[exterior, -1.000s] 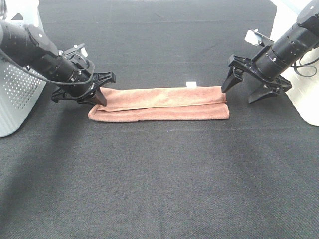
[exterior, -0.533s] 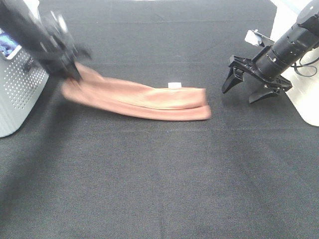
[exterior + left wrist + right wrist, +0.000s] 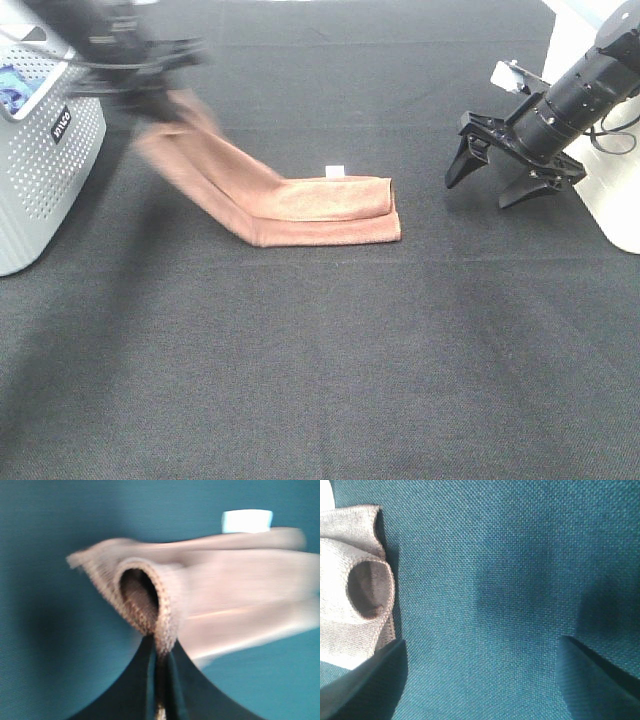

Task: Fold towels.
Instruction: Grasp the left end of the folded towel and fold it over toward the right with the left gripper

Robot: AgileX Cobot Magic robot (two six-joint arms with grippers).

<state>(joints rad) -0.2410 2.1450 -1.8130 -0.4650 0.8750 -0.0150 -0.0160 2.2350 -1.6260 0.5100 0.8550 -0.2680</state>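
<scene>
The reddish-brown towel, folded into a long strip, lies on the black table with its small white tag at the far edge. My left gripper is shut on the strip's left end and holds it raised, blurred by motion. In the left wrist view the fingers pinch the looped towel end. My right gripper is open and empty, to the right of the towel's right end. The right wrist view shows that end beside its spread fingers.
The white perforated housing of my left arm stands at the left edge of the table. A white object stands at the right edge behind my right arm. The black cloth covers the table.
My left gripper has closed on the towel's left end, lifted it up and back, and dragged the whole strip leftward. The right gripper has stayed put.
</scene>
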